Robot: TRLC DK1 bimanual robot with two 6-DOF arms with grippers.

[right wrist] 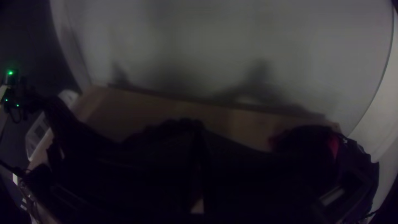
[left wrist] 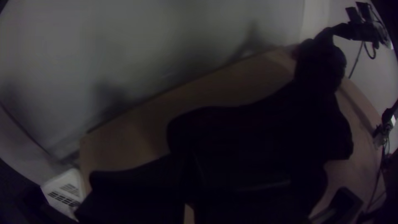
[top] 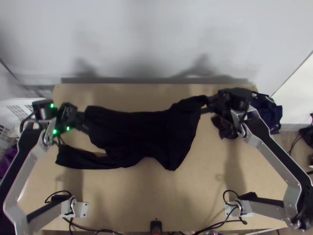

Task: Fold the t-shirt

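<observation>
Some navy cloth lies beside right gripper, whose jaws, like left gripper's, clamp the t-shirt.

We can read no words or numbers; we see small pale marks on the dark blue cloth by the table's far right corner, too small for us to make out.

high top view steeply down, close wrist views, shared table
</observation>
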